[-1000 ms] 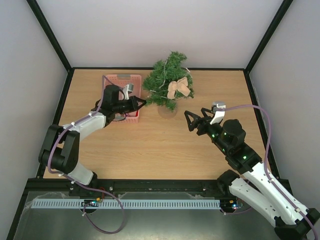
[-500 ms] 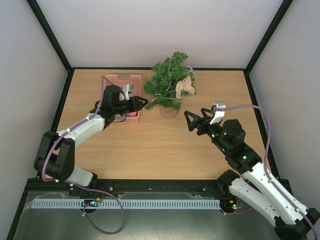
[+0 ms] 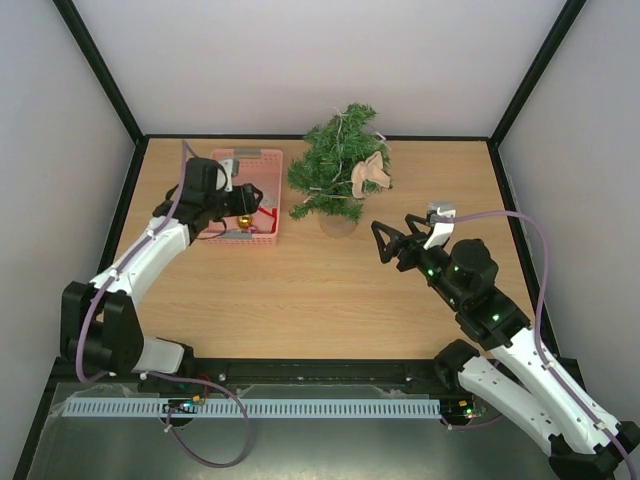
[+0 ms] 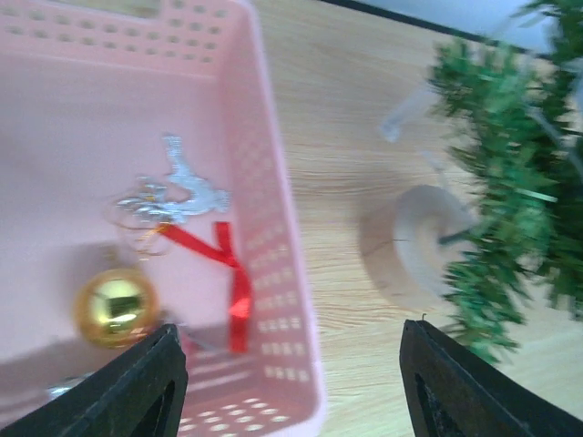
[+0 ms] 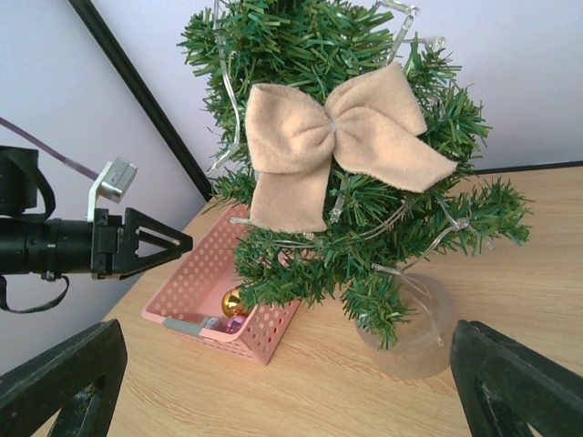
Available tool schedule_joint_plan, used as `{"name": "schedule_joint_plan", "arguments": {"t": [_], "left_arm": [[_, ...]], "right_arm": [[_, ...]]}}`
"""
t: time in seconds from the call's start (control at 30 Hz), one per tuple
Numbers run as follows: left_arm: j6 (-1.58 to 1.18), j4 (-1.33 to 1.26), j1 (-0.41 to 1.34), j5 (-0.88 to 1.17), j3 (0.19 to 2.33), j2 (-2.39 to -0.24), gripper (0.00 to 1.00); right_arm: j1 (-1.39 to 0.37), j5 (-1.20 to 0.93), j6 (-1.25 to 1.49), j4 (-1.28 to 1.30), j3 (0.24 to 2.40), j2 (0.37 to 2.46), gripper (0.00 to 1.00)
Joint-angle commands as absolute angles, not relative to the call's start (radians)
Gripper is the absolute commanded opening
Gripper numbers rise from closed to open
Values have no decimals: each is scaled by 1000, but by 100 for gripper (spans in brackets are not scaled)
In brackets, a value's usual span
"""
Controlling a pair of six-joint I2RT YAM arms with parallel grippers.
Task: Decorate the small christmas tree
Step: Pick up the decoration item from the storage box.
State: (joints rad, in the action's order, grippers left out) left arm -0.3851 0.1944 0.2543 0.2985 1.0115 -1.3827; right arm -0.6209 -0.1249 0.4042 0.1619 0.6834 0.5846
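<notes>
Just right of the left claw [image 3: 258, 203], the small christmas tree [image 3: 335, 170]

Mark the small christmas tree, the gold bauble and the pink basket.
small christmas tree [image 5: 301, 41]: right wrist view, upper green branches.
gold bauble [image 4: 114, 308]: left wrist view, centre of the ball.
pink basket [image 4: 278, 300]: left wrist view, perforated right wall.

The table [image 3: 330, 290] is matt wood grain; basket [image 4: 273, 273] pink perforated plastic; ball [image 4: 114, 308] glossy gold; bow [image 5: 337, 137] soft matt cloth; small christmas tree [image 5: 301, 45] bristly.
</notes>
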Motion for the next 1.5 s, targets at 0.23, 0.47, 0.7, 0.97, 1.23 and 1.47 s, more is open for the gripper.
{"name": "schedule_joint_plan", "arguments": {"t": [0.23,0.47,0.7,0.97,1.23,1.47], "left_arm": [[-80,514,174,156,1188,-1574,64],[-34,556,173,136,1228,-1698,58],[-37,522,172,127,1255,-1794,61],[-24,483,171,117,1305,-1892,63],[-18,482,172,127,1331,-1954,58],[-14,482,171,122,1340,-1967,54]], "right_arm": [[-617,-136,412,155,712,585,95],[-617,-131,407,158,711,583,94],[-617,-136,402,150,706,587,94],[-617,-135,398,150,706,585,95],[-617,-124,390,155,699,571,95],[-617,-119,385,163,703,564,95]]}}
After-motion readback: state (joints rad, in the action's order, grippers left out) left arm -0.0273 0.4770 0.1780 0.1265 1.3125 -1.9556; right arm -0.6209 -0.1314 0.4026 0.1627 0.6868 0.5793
